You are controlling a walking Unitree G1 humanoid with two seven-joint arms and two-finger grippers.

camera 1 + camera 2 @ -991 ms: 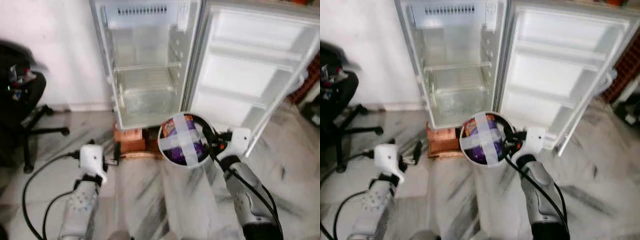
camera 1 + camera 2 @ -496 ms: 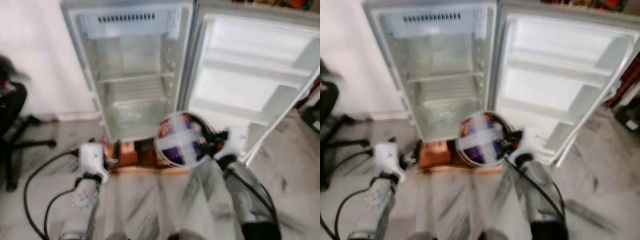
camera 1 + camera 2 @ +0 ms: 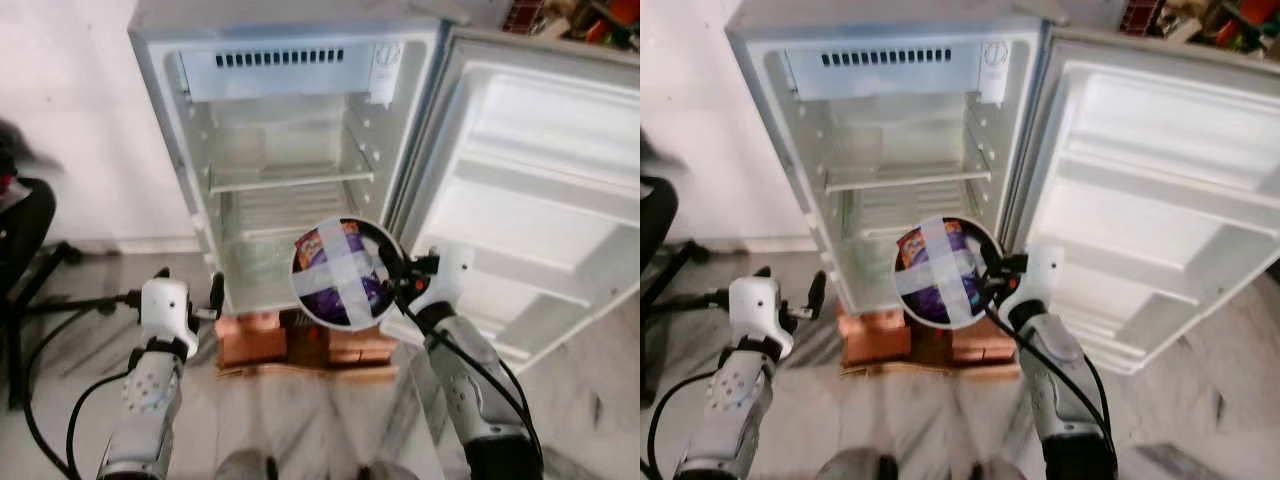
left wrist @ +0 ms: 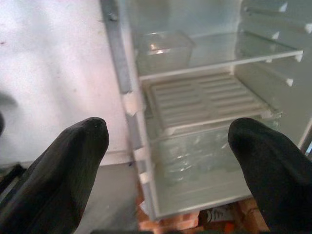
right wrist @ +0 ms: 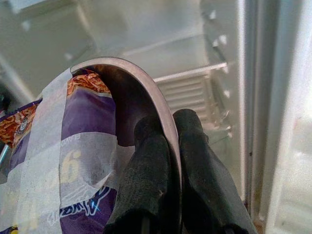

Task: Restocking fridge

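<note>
From the head cameras, the fridge (image 3: 290, 150) stands open at twelve o'clock, its door (image 3: 540, 190) swung out toward two o'clock, the glass shelf (image 3: 290, 175) nearly bare. The right gripper (image 3: 392, 272) holds a steel bowl (image 3: 345, 272) tipped on its side, mouth toward the robot, with a purple snack packet (image 3: 930, 285) kept in by crossed tape. The left gripper (image 3: 213, 300) hovers at nine o'clock of the bowl, near the fridge's lower edge, above the bricks (image 3: 250, 340) under the cabinet.

In the left wrist view, the fingers (image 4: 68, 170) stand wide apart, facing the shelf and a clear tray (image 4: 163, 48).

In the right wrist view, the fingers (image 5: 195, 165) are pinched on the bowl's thin rim (image 5: 146, 83), one inside, one outside. That grip looks slight: the bowl could swivel or slip, or clip the shelf edge going in.
</note>
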